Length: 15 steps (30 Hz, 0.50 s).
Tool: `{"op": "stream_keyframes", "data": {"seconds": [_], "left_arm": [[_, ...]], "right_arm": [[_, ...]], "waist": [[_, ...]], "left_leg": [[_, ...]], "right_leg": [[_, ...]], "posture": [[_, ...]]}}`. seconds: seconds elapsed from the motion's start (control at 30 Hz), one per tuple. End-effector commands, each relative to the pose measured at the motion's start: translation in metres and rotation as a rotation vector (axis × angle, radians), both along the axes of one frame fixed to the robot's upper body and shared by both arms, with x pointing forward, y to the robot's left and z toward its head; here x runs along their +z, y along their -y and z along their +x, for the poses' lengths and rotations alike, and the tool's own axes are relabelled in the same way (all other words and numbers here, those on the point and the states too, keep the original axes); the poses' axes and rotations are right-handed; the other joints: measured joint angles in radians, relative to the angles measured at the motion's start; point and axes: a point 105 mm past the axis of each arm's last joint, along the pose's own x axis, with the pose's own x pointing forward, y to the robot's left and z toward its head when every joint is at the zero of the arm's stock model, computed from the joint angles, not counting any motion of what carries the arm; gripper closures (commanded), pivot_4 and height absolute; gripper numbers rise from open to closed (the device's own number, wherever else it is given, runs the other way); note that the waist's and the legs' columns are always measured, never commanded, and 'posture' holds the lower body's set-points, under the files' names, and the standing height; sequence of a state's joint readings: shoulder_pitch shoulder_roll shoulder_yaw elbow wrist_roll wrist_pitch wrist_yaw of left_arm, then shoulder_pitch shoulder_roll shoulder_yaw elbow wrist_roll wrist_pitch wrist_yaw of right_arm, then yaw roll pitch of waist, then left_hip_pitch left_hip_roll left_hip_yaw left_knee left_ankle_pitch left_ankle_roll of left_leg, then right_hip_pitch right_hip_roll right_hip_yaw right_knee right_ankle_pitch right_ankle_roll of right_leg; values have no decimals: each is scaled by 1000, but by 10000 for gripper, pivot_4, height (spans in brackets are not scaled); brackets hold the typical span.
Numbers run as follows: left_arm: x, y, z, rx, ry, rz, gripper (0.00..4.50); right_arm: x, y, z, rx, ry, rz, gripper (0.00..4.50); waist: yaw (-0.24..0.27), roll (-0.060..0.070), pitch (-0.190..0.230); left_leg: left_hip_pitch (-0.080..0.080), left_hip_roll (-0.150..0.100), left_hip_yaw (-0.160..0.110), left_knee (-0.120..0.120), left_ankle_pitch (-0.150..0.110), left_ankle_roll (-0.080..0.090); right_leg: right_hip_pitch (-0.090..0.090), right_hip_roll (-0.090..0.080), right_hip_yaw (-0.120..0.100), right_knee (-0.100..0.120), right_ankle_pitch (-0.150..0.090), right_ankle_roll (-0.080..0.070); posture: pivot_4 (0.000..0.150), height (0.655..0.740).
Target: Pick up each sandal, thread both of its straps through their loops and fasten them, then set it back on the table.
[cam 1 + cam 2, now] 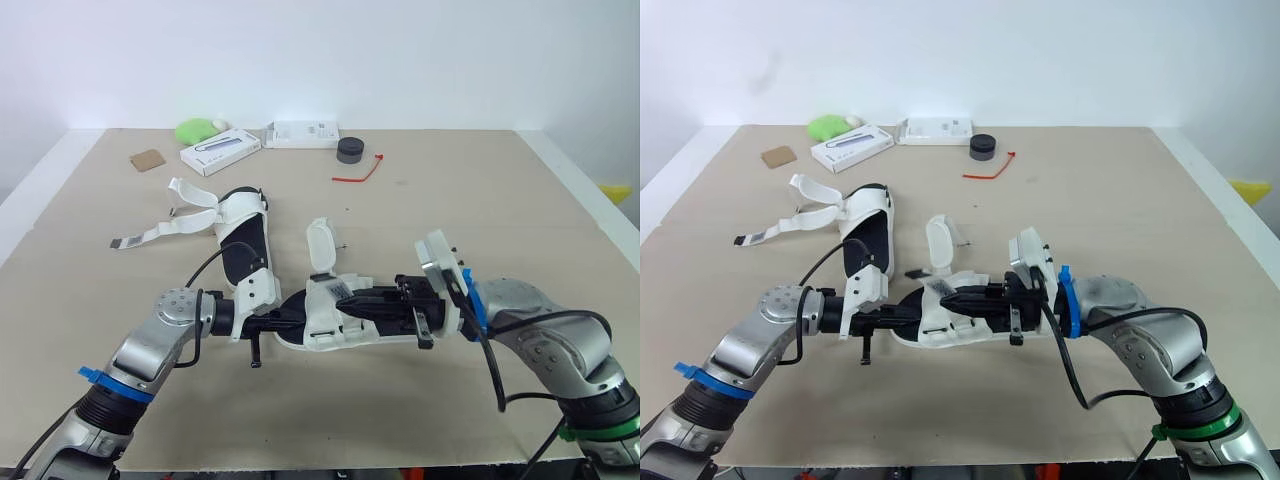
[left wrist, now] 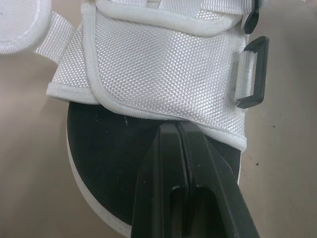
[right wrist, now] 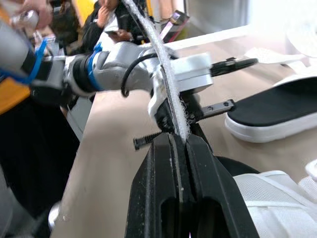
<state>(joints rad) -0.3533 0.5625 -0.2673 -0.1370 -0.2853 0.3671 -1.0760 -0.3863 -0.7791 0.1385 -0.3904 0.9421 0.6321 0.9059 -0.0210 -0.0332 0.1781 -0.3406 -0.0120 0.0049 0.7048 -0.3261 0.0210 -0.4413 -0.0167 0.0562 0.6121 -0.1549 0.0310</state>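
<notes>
Right gripper [image 3: 178, 140] is clamped on the loose strap [image 3: 164, 67] of the sandal [image 1: 325, 328], which sits mid-table toward the front edge. Left gripper [image 2: 176, 129] has its fingers pressed together at the hem of the woven upper; we can't tell if it pins anything. Next we'd aim the strap tip square at the black loop [image 2: 252, 72], keep it taut and untwisted, and brace the sole so it doesn't slide. The second sandal [image 1: 243, 235] waits toward the back-left.

White near sandal [image 1: 322, 318] lies crosswise, far sandal [image 1: 243, 255] lengthwise, both unfastened
</notes>
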Motion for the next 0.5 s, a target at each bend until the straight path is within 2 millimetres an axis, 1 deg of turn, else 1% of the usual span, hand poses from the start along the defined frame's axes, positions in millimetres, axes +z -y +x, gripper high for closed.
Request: {"op": "stream_keyframes", "data": {"seconds": [0.03,0.2,0.27,0.4,0.5], "left_arm": [[-9,-2,-1,13,-25,22,45000],[-9,-2,-1,16,-25,19,45000],[-9,-2,-1,17,-26,18,45000],[-9,-2,-1,22,-27,16,45000],[-9,-2,-1,25,-27,15,45000]], "right_arm": [[17,1,9,-54,-42,16,44343],[13,1,20,-100,-172,-26,44343],[11,1,28,-143,-213,-39,44343],[6,2,40,-211,-266,-63,44343],[2,5,45,-244,-300,-79,44343]], "waist": [[0,0,0],[0,0,0],[0,0,0],[0,0,0],[-1,0,0]], "left_leg": [[0,0,0,0,0,0],[-1,0,0,0,0,0],[-1,0,0,0,0,0],[-1,0,-1,0,0,0],[-1,0,-1,0,0,0]], "right_leg": [[0,0,0,0,0,0],[0,0,0,0,0,0],[0,0,0,0,0,0],[0,0,0,0,0,0],[0,0,0,-1,0,0]], "posture": [[1500,7400],[1500,7400],[1500,7400],[1500,7400],[1500,7400]]}}
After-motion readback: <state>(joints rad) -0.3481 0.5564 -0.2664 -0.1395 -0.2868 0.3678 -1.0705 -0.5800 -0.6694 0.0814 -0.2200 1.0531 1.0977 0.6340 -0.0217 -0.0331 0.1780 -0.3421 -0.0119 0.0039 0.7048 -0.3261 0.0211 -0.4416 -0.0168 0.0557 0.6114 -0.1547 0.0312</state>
